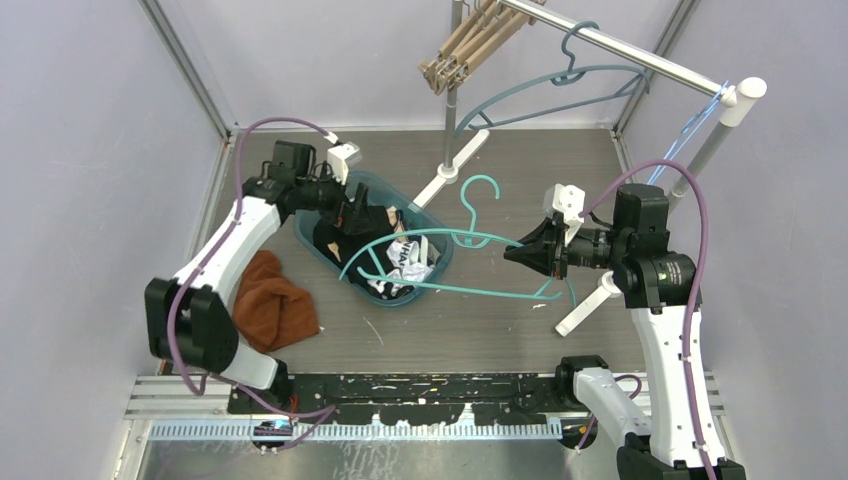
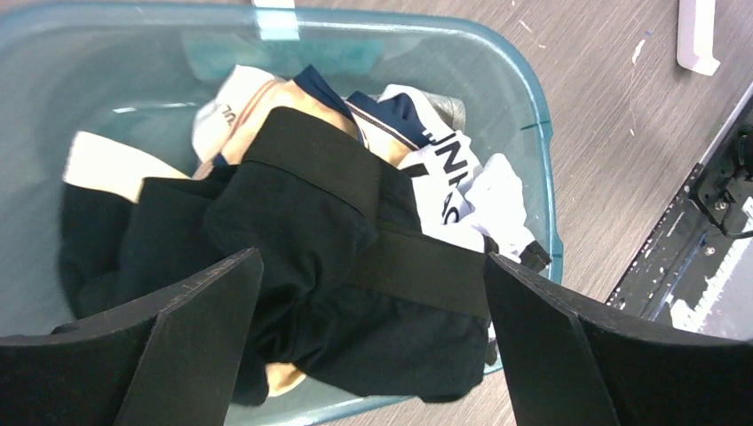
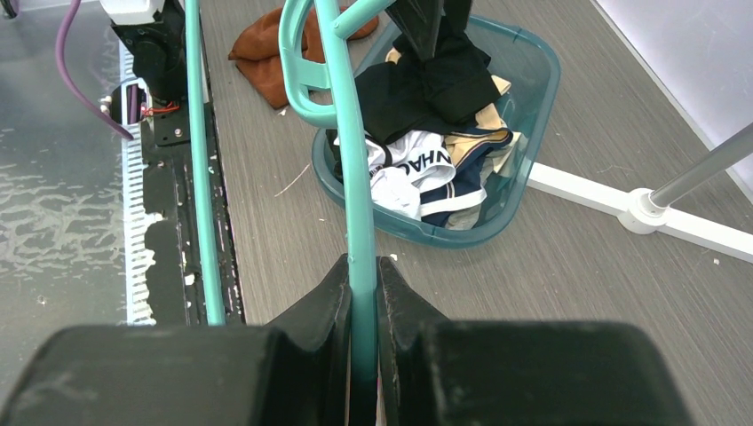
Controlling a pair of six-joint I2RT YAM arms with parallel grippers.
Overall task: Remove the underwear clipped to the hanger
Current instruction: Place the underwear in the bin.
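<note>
Grey wood-grain table (image 1: 480,335), teal basket (image 3: 444,236), brown cloth (image 1: 272,305) just beside it, white rack feet (image 1: 592,303) nearby

A bin (image 2: 107,80) sits on the worktop (image 1: 480,340) left of centre, with underwear (image 1: 400,262) piled in it. The left tool (image 2: 371,256) hangs over the pile, one finger on either side. A crumpled cloth (image 1: 272,300) lies just left of the bin. The hanger (image 3: 353,195) reaches over the bin's right side, its right end pinched in the right tool (image 3: 362,266). Behind stands a clothes rack (image 1: 640,55) with hangers on its rail.

left end effector (image 2: 371,259) spread, right one (image 3: 363,268) (pinched)
</note>
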